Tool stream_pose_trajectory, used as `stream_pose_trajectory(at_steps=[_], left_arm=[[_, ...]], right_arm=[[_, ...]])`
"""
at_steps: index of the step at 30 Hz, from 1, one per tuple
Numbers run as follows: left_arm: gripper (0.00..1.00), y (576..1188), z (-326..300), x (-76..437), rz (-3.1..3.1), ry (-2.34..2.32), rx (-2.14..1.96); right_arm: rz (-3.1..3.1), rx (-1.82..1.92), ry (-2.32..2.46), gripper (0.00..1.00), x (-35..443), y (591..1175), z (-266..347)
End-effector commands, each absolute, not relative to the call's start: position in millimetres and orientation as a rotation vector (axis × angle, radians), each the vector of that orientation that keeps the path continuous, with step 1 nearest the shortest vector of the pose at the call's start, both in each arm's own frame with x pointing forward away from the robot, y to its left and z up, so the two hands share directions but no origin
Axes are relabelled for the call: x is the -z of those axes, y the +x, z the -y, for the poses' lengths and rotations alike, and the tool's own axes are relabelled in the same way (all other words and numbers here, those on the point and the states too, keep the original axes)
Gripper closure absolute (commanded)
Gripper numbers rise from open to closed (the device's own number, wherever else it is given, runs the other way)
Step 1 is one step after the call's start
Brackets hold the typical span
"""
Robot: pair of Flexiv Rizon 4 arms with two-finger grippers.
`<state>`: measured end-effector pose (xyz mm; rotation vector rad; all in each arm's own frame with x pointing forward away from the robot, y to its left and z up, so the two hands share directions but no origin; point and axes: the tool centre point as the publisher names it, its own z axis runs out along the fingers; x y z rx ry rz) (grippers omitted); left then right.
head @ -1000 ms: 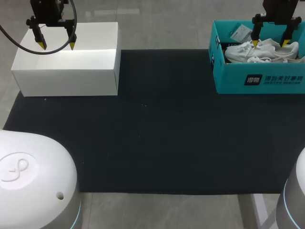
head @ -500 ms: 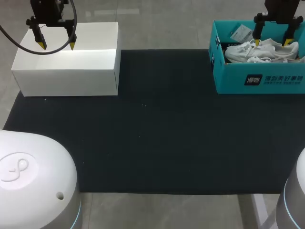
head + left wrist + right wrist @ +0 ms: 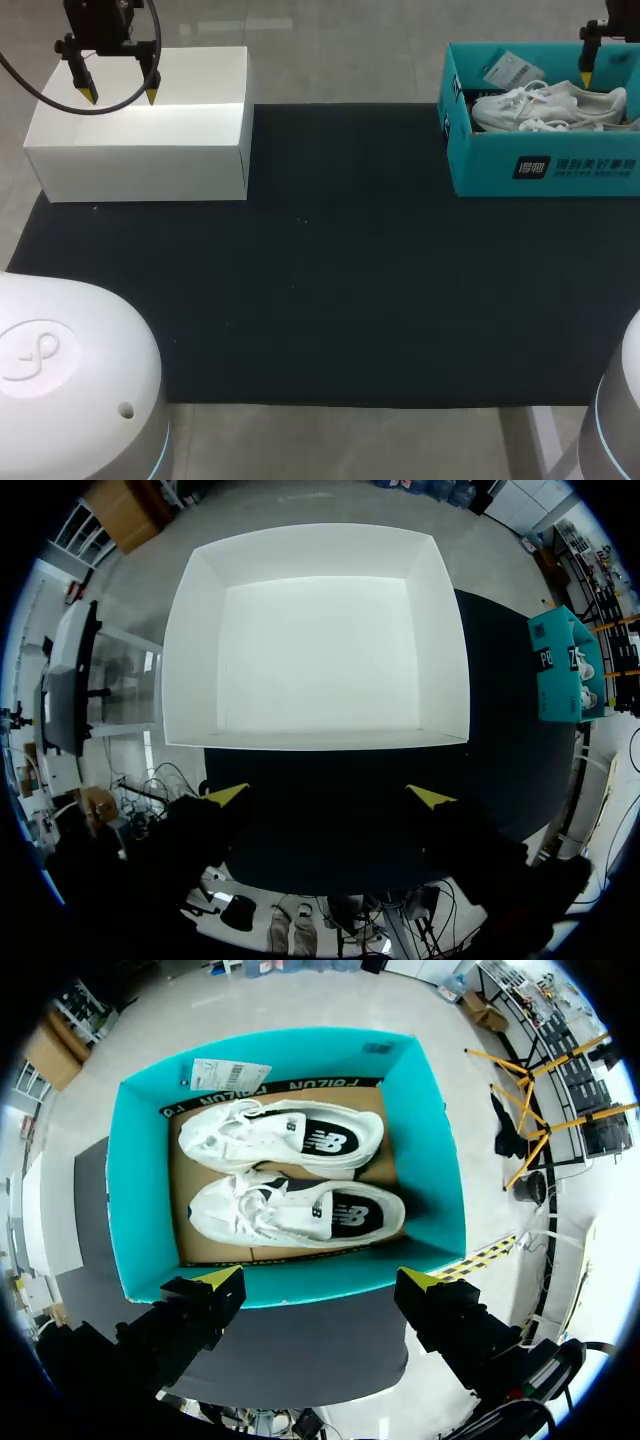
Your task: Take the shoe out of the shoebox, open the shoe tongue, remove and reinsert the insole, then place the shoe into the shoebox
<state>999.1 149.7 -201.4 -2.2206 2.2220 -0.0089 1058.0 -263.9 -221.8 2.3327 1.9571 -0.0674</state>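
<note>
Two white sneakers (image 3: pixel 280 1135) (image 3: pixel 290 1210) lie side by side in the open teal shoebox (image 3: pixel 140 1190), ahead of my right gripper (image 3: pixel 322 1277), which hangs open above the box's near wall with nothing between its fingers. In the head view the shoebox (image 3: pixel 540 165) stands at the far right with the sneakers (image 3: pixel 545 108) inside; only one yellow fingertip (image 3: pixel 586 78) of the right gripper shows, above the box's far part. My left gripper (image 3: pixel 120 96) hangs open and holds nothing at the far left.
An open white box (image 3: pixel 140 150) stands at the far left of the black mat (image 3: pixel 330 280), under the left gripper (image 3: pixel 330 797); its inside (image 3: pixel 315 645) holds nothing. A paper tag (image 3: pixel 228 1073) rests against the inside of the shoebox's far wall.
My right gripper has moved to the right and slightly up over the shoebox, so one fingertip has left the head view. The left arm has kept still.
</note>
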Motion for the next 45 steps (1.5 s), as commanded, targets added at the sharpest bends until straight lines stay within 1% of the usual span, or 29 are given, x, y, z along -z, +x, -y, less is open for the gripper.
stream_pose_trajectory(at_steps=[1, 8, 13, 29, 45], left_arm=[[0.00, 999, -150, 201, -2.221, -2.221, 0.004], [0.00, 999, -150, 201, -2.221, -2.221, 0.004], [0.00, 999, -150, 201, -2.221, -2.221, 0.004], [0.00, 999, -150, 201, -2.221, -2.221, 0.004], [0.00, 999, -150, 201, -2.221, -2.221, 0.004]], right_arm=[[-1.897, 0.039, 2.380, 0.00, 242, 1053, 287], [-1.815, -0.006, 2.382, 0.00, 267, 1041, 315], [-1.769, -0.012, 2.415, 0.00, 284, 1048, 327], [-1.921, 0.022, 2.361, 0.00, 319, 1074, 343], [-1.985, 0.054, 2.362, 0.00, 356, 1075, 348]])
